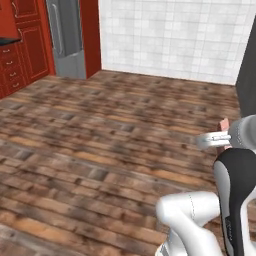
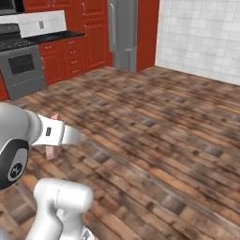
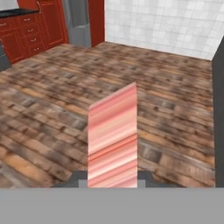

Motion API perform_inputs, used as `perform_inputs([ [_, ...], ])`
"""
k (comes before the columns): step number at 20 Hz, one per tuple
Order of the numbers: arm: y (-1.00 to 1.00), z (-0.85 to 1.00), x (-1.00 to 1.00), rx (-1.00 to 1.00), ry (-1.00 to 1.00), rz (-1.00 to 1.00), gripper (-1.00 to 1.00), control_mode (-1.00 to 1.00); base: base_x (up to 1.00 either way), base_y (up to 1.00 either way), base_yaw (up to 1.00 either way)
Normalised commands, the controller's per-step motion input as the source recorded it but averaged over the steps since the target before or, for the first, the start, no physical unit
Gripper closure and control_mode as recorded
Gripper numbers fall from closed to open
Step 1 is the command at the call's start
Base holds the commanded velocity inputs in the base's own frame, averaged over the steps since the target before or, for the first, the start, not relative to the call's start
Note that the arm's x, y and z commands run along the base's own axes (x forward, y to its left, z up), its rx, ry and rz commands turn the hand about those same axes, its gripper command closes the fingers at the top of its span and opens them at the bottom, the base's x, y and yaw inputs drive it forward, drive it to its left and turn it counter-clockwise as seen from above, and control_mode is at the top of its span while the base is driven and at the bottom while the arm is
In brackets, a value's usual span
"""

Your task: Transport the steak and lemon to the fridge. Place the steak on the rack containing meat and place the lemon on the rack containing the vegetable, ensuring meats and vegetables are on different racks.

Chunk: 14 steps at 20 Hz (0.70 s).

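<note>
Clamped tight, my jaws pinch the steak point(image 3: 112, 138) around its middle, so the pink-red slab stands upright between my finger tips point(image 3: 80, 178) in the hand view, streaked with paler bands and hanging above the wooden plank floor point(image 3: 43, 109). From the left base view I get much less of it: just a pink corner point(image 1: 224, 123) peeking past my wrist at the right edge, with the steak mostly hidden behind my gripper. The right base view gives me the slab point(image 2: 53, 140) at the left, edge-on beside my forearm. That view alone shows the stove point(image 2: 21, 68) against the red cabinets point(image 2: 70, 58). A closed grey fridge point(image 1: 65, 37) stands far off at the back, left of the white tiled wall point(image 1: 175, 35), well apart from me.
</note>
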Motion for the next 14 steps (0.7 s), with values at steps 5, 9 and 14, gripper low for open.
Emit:
perform_inputs([
  [5,0.00,0.00,0.00,0.00,0.00,0.00,1.00,1.00,1.00,0.01,0.00],
  [9,0.00,0.00,0.00,0.00,0.00,0.00,1.00,1.00,1.00,0.07,0.00],
  [14,0.00,0.00,0.00,0.00,0.00,0.00,1.00,1.00,1.00,0.69,0.00],
])
